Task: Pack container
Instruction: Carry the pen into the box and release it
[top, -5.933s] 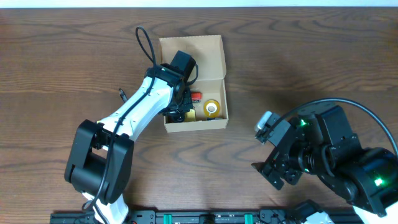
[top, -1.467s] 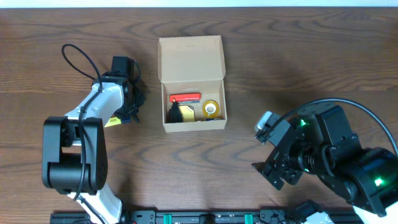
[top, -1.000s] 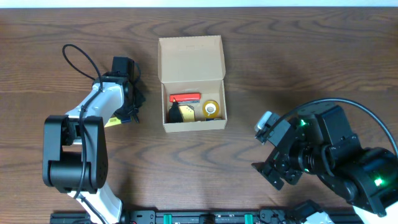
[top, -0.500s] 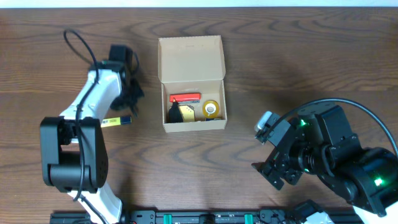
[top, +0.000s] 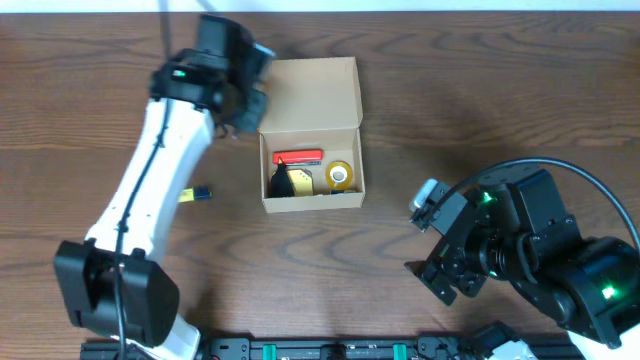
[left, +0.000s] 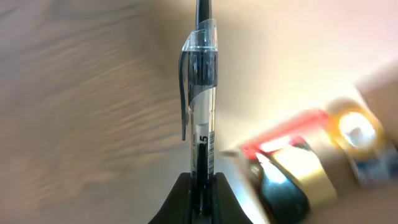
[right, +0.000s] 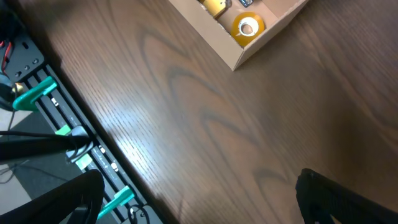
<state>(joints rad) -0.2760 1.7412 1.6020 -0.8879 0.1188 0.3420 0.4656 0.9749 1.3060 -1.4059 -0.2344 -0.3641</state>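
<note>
The container (top: 310, 95) is an open brown cardboard box with its flap lid lying back. Inside it are a red item (top: 298, 157), a black and yellow thing (top: 285, 182) and a yellow tape roll (top: 341, 175). My left gripper (top: 243, 102) hangs by the box's back left corner. In the left wrist view, that gripper (left: 204, 186) is shut on a clear black pen (left: 202, 93) that points away from it, with the box contents blurred to the right. My right gripper (top: 432, 245) stands open and empty at the lower right, far from the box (right: 261, 31).
A small yellow item with a dark tip (top: 193, 194) lies on the wooden table (top: 500, 90) left of the box. The table's front rail with green clips (right: 37, 93) runs under the right arm.
The left gripper closed on the pen beside the box, lifted and swung up and right to the box's back left corner. The yellow item stayed on the table. The right arm held still.
</note>
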